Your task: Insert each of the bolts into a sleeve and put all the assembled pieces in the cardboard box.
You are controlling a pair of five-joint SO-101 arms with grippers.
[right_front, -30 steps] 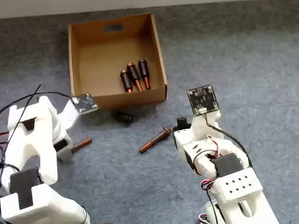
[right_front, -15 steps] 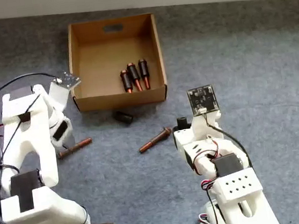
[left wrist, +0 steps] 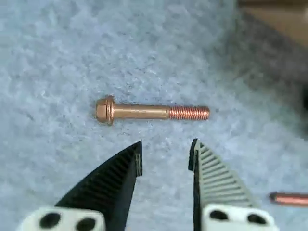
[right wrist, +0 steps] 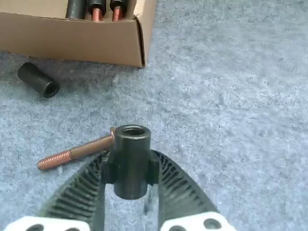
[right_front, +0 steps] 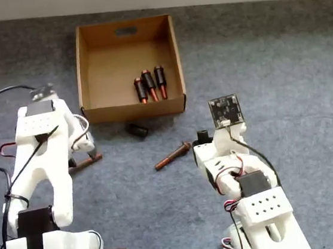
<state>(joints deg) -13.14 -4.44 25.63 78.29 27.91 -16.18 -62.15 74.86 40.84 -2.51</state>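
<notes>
Clamping one black sleeve upright, the right gripper sits just beside one loose bolt. The left gripper, jaws moderately parted and holding nothing, hovers over the second bolt, farther left. A second sleeve lies just near of the cardboard box, which holds three assembled pieces.

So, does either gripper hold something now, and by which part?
The right gripper holds a black sleeve by the sides of its body, its open end free. The left gripper is open and holds nothing; a bolt lies just beyond it.
</notes>
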